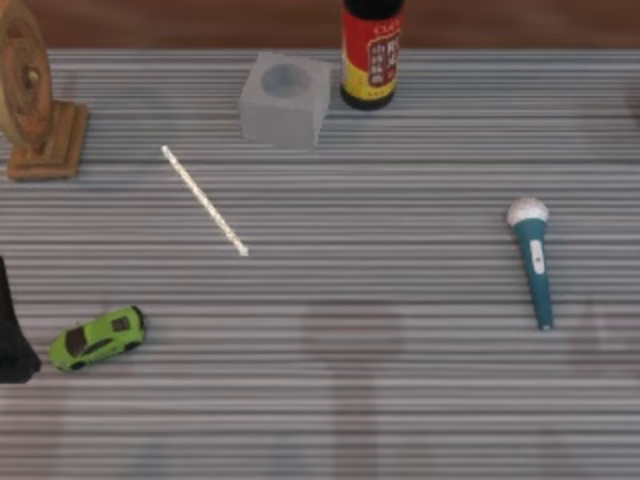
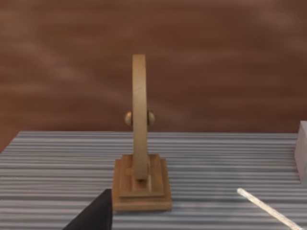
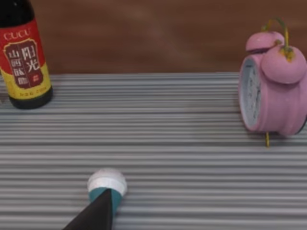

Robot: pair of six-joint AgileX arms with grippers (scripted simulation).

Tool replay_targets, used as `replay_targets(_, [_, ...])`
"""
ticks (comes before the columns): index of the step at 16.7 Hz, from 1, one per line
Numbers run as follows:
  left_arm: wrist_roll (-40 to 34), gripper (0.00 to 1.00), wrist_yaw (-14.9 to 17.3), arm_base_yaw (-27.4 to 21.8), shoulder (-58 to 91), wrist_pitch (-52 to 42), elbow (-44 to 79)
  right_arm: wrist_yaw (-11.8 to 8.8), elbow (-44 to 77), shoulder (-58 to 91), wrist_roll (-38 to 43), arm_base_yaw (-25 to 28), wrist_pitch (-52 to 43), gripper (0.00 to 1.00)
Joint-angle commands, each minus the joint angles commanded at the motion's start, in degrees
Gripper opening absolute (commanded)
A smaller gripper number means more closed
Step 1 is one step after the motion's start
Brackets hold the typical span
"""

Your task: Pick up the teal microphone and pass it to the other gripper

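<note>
The teal microphone (image 1: 535, 265) lies flat at the table's right side, its round white-grey head (image 1: 527, 212) toward the back and its slim handle toward the front. My right gripper (image 3: 136, 225) is out of the top view. In the right wrist view one black finger (image 3: 98, 213) covers the handle, with the microphone head (image 3: 107, 182) just beyond its tip; nothing is held and the jaws stand apart. My left arm (image 1: 14, 335) sits parked at the table's left edge. My left gripper (image 2: 192, 225) shows one finger (image 2: 96, 215) and holds nothing.
A wooden ring stand (image 1: 35, 100) is at the back left. A grey cube holder (image 1: 285, 97) and a dark sauce bottle (image 1: 372, 50) stand at the back middle. A white stick (image 1: 205, 200) and a green toy car (image 1: 97, 337) lie left. A pink alarm clock (image 3: 273, 96) stands far right.
</note>
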Motion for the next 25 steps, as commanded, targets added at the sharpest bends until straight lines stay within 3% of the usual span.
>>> replay_targets(15, [0.0,1.00,0.0,0.0,0.0,0.0,0.0,1.2,54.7,80.0,15.2,13.1,-34.4,1.00])
replay_targets(20, [0.0,1.00,0.0,0.0,0.0,0.0,0.0,1.8,63.8,93.6,17.8,15.6,-42.1,1.00])
replay_targets(25, [0.0,1.00,0.0,0.0,0.0,0.0,0.0,1.9,64.7,95.2,18.1,15.9,-43.1,1.00])
